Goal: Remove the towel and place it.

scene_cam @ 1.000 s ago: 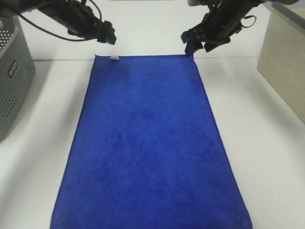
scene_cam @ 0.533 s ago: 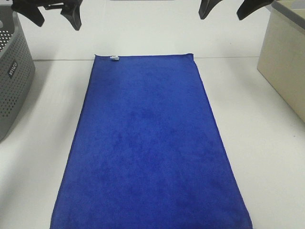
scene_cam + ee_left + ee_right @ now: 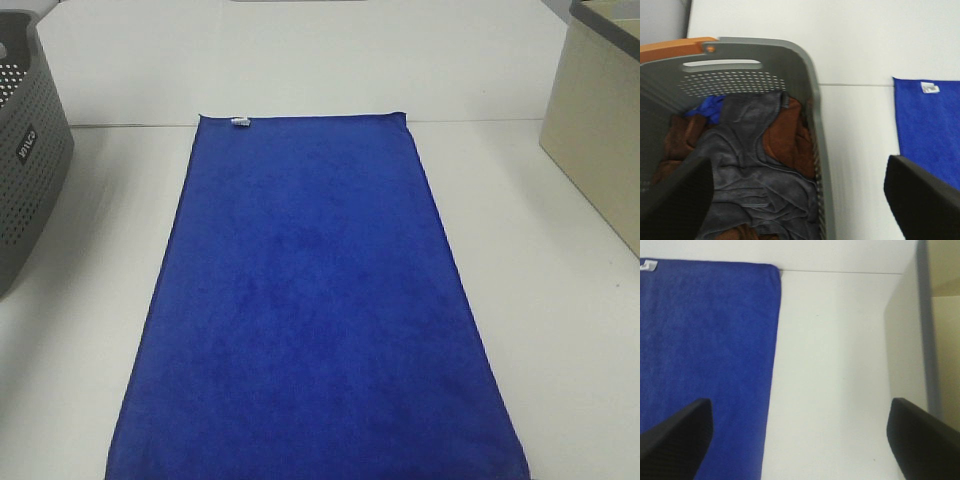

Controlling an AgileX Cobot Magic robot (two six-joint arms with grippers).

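The royal-blue towel (image 3: 315, 310) lies flat and spread out on the white table (image 3: 560, 350), with its small white tag (image 3: 240, 122) at the far left corner. Neither gripper shows in the exterior high view. In the left wrist view the left gripper (image 3: 800, 200) is open and empty, above the grey basket's edge, with the towel's tagged corner (image 3: 930, 130) off to one side. In the right wrist view the right gripper (image 3: 800, 440) is open and empty, high over bare table beside the towel's other far corner (image 3: 705, 355).
A grey perforated basket (image 3: 30, 170) stands at the table's left; its rim (image 3: 810, 90) encloses grey and brown cloths. A beige box (image 3: 600, 140) stands at the right, and also shows in the right wrist view (image 3: 940, 340).
Both arms have lifted away from the towel's far corners and left the exterior high view. The towel has not moved.
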